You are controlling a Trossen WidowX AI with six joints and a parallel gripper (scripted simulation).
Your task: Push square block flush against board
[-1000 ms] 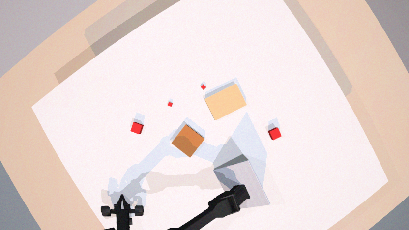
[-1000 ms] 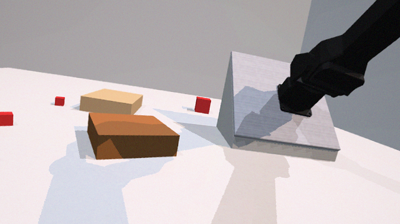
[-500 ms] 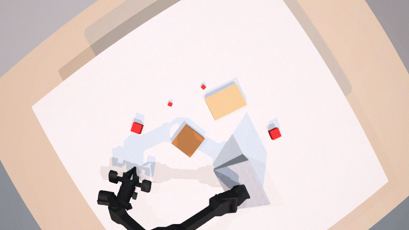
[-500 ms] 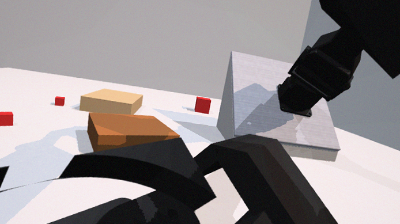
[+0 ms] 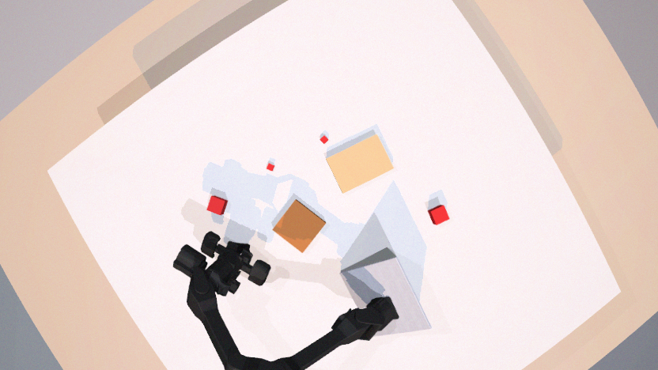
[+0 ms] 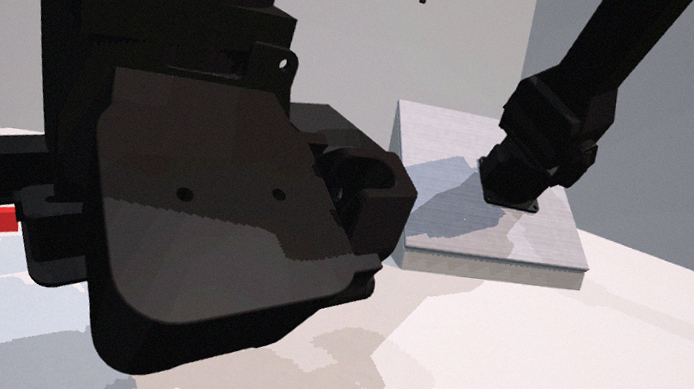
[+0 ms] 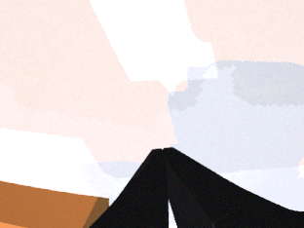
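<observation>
Top view: the gripper (image 5: 239, 251) sits near the lower left corner of the orange block (image 5: 299, 225), not touching it; the tan board (image 5: 359, 163) lies apart, up and right. Exterior view: the gripper (image 6: 197, 246) body hides both parts. Wrist view: the fingers are pressed together, gripping nothing; the block (image 7: 46, 215) lies at lower left.

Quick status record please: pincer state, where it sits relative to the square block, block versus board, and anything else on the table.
pincer: shut, holding nothing
pincer position: low, beside the orange square block, on the side away from the board; contact cannot be told
board: tan, lying flat, apart from the block
block-board contact: none, a gap shows between them
other items: four small red cubes, e.g.; grey wedge under the arm's base
</observation>
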